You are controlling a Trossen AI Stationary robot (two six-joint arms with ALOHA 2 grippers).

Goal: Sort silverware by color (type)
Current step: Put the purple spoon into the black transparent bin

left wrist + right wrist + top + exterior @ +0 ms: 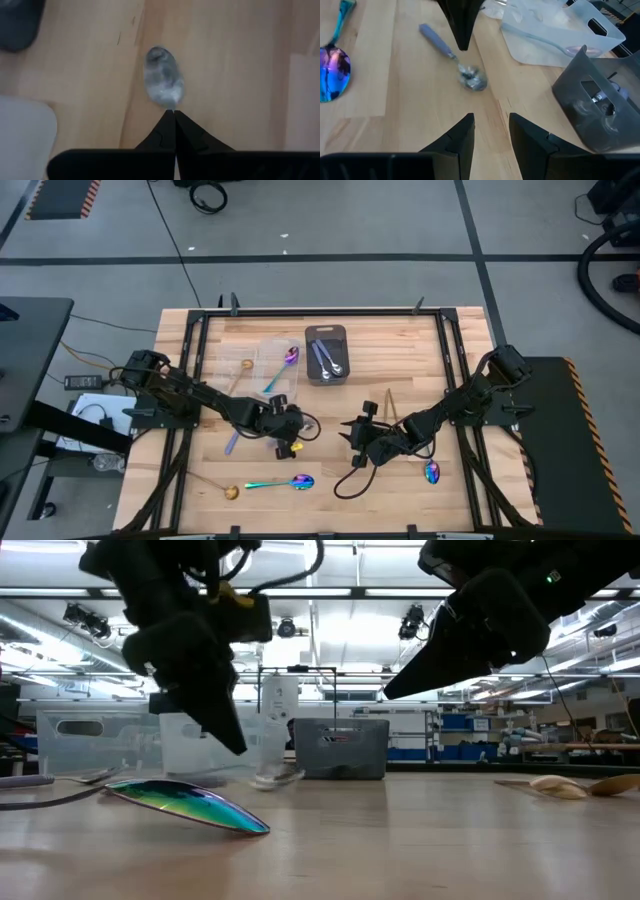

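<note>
A spoon with a silver bowl (pixel 471 79) and a lavender handle (pixel 232 443) lies left of the table's middle. My left gripper (pixel 285 432) is shut and points steeply down over that spoon's neck; the bowl (pixel 162 80) shows just past its tips. Facing it from the right, my right gripper (pixel 491 135) hovers open with nothing between its fingers. A rainbow spoon (pixel 285 482) and a gold spoon (pixel 230 492) lie near the front edge, and another rainbow spoon (pixel 432 473) lies at the right. My left gripper's shut fingertips (pixel 174 117) stand at the neck of the silver spoon, coming from above and slanting down. In the right wrist view the tip (pixel 463 46) seems a little apart from the handle. I cannot tell whether it touches the spoon.
A dark grey tray (pixel 326 332) with silver spoons stands at the far middle. Left of it are clear containers (pixel 272 350) holding a rainbow spoon (pixel 284 366). Thin gold handles (pixel 391 404) lie beside the right arm. Bare wood lies between the two grippers.
</note>
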